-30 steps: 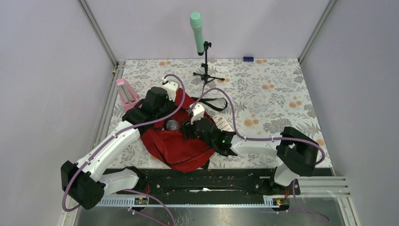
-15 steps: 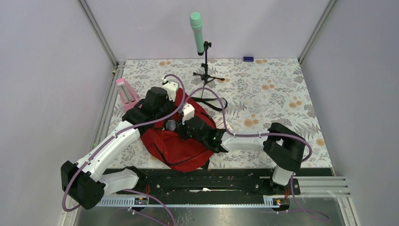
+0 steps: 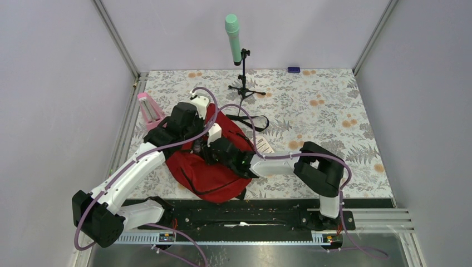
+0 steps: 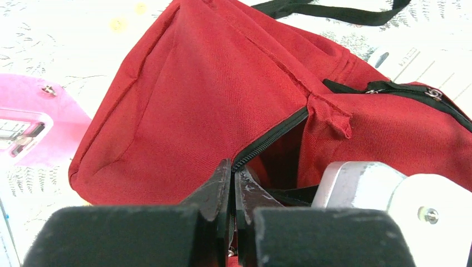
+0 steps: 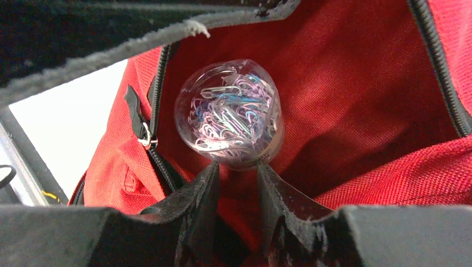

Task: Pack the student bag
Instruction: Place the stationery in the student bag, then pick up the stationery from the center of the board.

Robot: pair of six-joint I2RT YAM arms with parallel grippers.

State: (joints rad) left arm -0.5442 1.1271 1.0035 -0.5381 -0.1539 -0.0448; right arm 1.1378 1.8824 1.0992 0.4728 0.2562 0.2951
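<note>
The red student bag (image 3: 214, 175) lies at the near left of the table. My left gripper (image 3: 193, 135) is shut on the black zipper edge of the bag's opening, seen close in the left wrist view (image 4: 232, 172), and holds that edge of the bag (image 4: 211, 83) up. My right gripper (image 3: 203, 150) is partly open at a clear round jar of coloured paper clips (image 5: 229, 114) that lies inside the mouth of the bag (image 5: 356, 67). In the right wrist view the jar lies just beyond the fingertips. From above the jar (image 3: 198, 146) shows only partly.
A pink object (image 3: 149, 109) stands left of the bag, also in the left wrist view (image 4: 28, 125). A green-topped microphone (image 3: 233, 38) on a tripod (image 3: 245, 88) stands behind. A black strap (image 3: 253, 119) and white paper (image 3: 265, 146) lie right of the bag. A blue item (image 3: 293, 69) sits at the back edge.
My right arm has moved left toward the jar in the bag's mouth. My left gripper has kept its hold and barely moved.
</note>
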